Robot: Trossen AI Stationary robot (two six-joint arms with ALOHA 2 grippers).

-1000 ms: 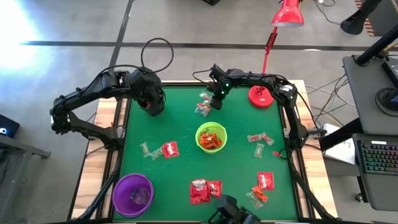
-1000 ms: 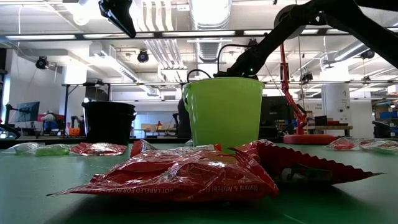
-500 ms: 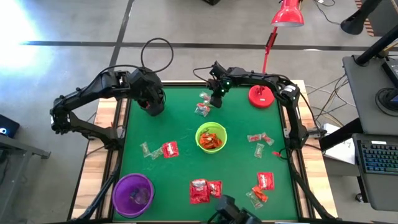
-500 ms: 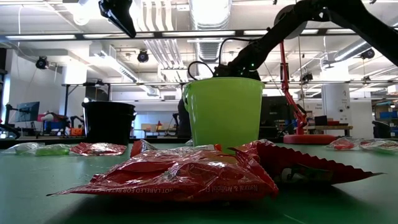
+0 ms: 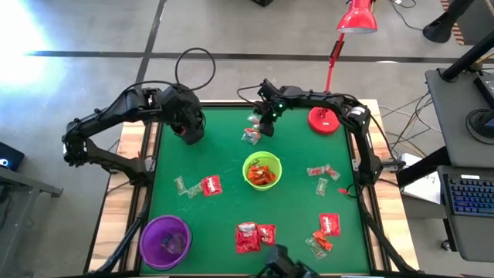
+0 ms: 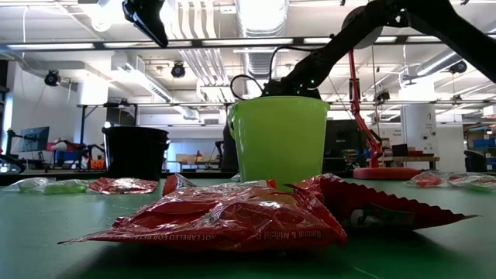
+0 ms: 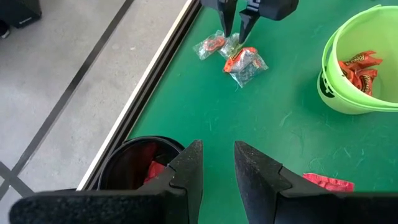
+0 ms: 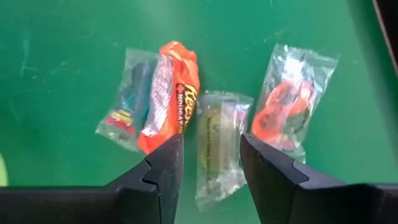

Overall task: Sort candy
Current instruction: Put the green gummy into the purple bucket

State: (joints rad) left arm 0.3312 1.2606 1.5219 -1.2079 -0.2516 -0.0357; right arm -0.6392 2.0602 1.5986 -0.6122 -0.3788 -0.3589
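- Nearest the low camera, a pile of flat red foil candy packets lies on the green felt surface; from above they sit just in front of the lime-green round plastic bowl, toward the front edge.
- More candy, red packets and clear twist wrappers, lies to the front right of the lime-green bowl, and a purple round bowl stands at the front-left corner, well apart from it.
- The lime-green bowl stands near the middle of the surface and holds orange-red wrapped sweets.
- Left of the lime-green bowl lie 1 red packet with a clear wrapper beside it; right of it lie a few small wrapped pieces.
- Behind the lime-green bowl, the right gripper hovers over a small cluster of candy. Its fingers are spread, with a pale clear-wrapped sweet between them, an orange-red wrapper on one side and a clear packet with orange inside on the other.
- Far left of the lime-green bowl, the left gripper hangs over a black round bowl, fingers slightly apart and holding nothing.
- A red desk lamp stands at the back right.
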